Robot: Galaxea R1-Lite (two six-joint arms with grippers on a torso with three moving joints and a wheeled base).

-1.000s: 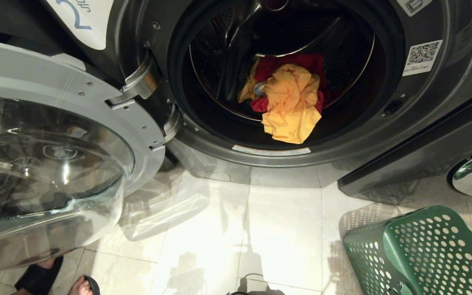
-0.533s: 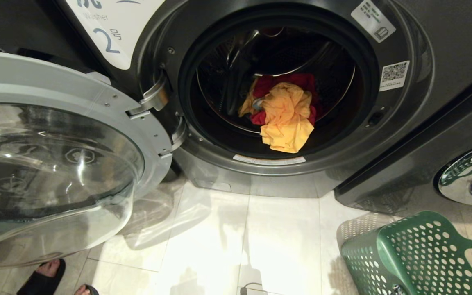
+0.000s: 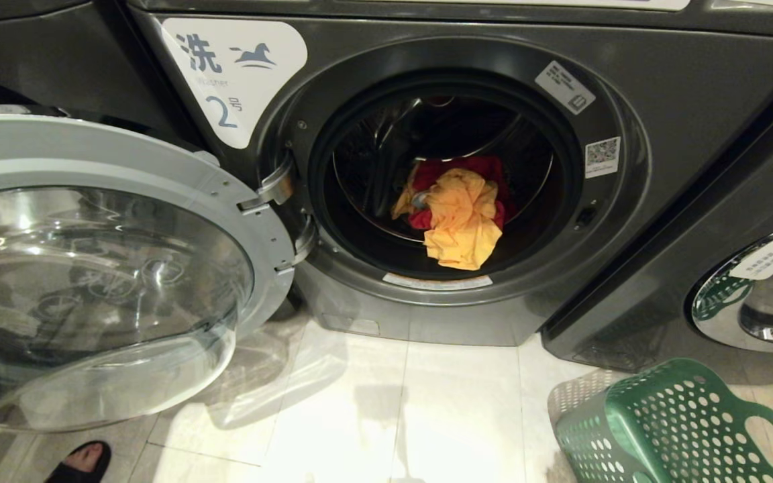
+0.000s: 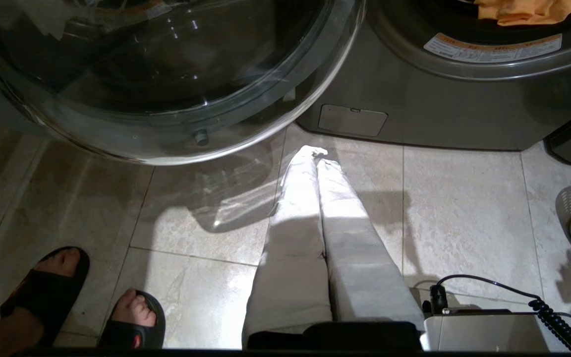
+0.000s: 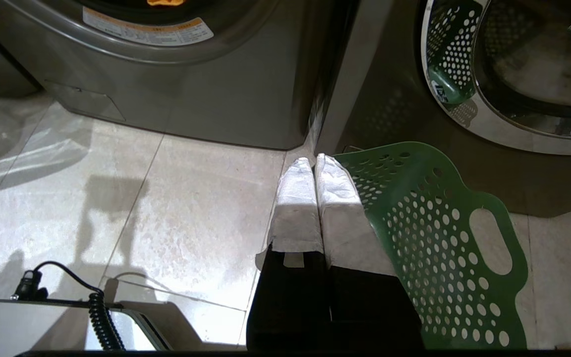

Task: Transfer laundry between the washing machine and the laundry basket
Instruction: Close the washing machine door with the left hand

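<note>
Both claws, L (image 4: 316,153) & R (image 5: 314,159), closed, hanging floorward.

Laundry basket (image 3: 675,429) cut off by the head view's lower right corner; its inside unseen. Red garment (image 3: 467,171) mostly buried under the yellow one (image 3: 460,221); a small bluish bit (image 3: 420,198) between them too small to identify. Open door (image 3: 101,268) cropped at the left edge. Sandalled foot (image 3: 81,461) only partly in frame. Neighbouring machine's door (image 3: 755,295) cropped at right; sticker text (image 3: 437,281) unreadable.
</note>
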